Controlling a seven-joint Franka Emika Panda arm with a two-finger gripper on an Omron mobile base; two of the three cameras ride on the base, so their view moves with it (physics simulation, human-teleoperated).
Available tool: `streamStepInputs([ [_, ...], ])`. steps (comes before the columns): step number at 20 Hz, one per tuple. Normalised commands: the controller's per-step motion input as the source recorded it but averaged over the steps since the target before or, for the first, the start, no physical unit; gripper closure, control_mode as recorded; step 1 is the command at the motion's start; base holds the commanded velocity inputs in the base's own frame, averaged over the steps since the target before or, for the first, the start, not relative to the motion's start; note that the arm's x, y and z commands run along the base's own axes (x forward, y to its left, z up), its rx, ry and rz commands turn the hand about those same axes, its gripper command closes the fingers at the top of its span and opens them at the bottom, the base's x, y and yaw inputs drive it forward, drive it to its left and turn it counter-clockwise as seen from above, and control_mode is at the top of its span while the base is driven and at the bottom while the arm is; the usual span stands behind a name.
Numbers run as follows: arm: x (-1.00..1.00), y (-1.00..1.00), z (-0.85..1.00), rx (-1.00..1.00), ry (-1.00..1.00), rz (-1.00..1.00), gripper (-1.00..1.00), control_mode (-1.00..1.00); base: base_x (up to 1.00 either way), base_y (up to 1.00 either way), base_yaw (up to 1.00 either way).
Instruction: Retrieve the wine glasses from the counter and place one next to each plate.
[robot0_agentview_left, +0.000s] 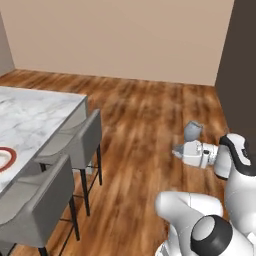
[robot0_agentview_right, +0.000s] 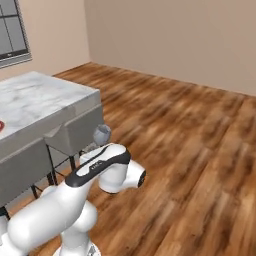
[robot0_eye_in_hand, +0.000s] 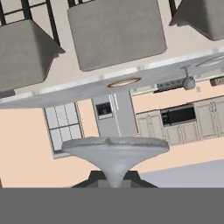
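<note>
In the left base view the claw is shut on a wine glass, which stands just above it over the wooden floor. Well off to the claw's left, past the grey stools, sits the marble tabletop with the red-rimmed plate at its near edge.

In the right base view the glass's bowl shows just beyond the wrist, near the closest stool, with the tabletop behind.

The hand view looks along the claw: the glass's round foot spreads just ahead of the tips, the stem pinched between them. Beyond it lie the plate and a second glass.

Risks, as I judge them: the grip is on a thin stem, so a quick swing could let it slip; the stool backs could clip the bowl on approach.
</note>
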Motion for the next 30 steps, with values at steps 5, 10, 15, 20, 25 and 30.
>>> streamStepInputs([
  [5,0.0,0.0,0.0,0.0,0.0,0.0,1.0,1.0,1.0,0.44,0.29],
  [10,0.0,0.0,0.0,0.0,0.0,0.0,1.0,1.0,0.79,0.78,0.43],
  [15,0.0,0.0,0.0,0.0,0.0,0.0,1.0,1.0,0.52,0.55,0.53],
  [20,0.0,0.0,0.0,0.0,0.0,0.0,1.0,1.0,0.89,-0.29,0.39],
  [25,0.0,0.0,0.0,0.0,0.0,0.0,1.0,1.0,0.96,0.06,0.32],
  [30,0.0,0.0,0.0,0.0,0.0,0.0,1.0,1.0,1.0,-0.07,0.29],
])
